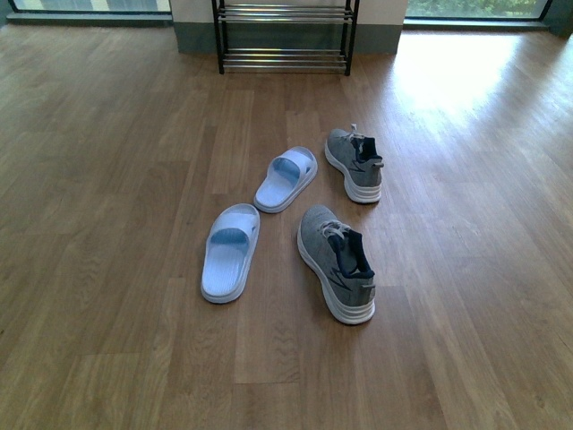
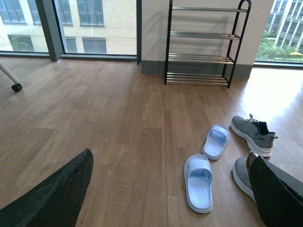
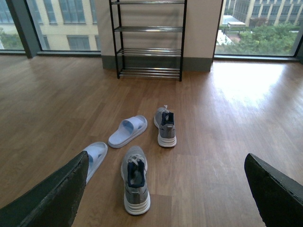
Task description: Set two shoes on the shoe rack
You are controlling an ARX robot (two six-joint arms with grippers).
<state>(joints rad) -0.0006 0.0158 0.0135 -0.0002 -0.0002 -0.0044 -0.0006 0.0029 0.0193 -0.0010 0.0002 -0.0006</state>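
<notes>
The left gripper [image 2: 170, 161] is seen only in its own wrist view, its two dark fingers set wide apart with the two slides in view on the floor between them. Furthest left on the floor lies the near slide [image 1: 230, 252], and a little further off and to its right the far slide [image 1: 286, 179]; neither belongs to the task. At the far centre, against the wall, the rack [image 1: 285, 36] stands upright, and no shoe is seen on any of its chrome bars in any view. To the right of the slides lies the near sneaker [image 1: 337, 262], just beside the near slide but apart from it, its heel turned toward the near side. The far sneaker [image 1: 354, 164] rests further off and slightly more to the right, just beside the far slide, well short of the rack. The right gripper [image 3: 166, 160] is likewise shown with its fingers spread wide and nothing held, held back on the near side of the near sneaker. Neither arm appears in the front view. The task is judged to be at its very start: nothing has been placed, both sneakers are untouched on the floor, and each is left to be grasped, carried to the far centre and set on a tier.
</notes>
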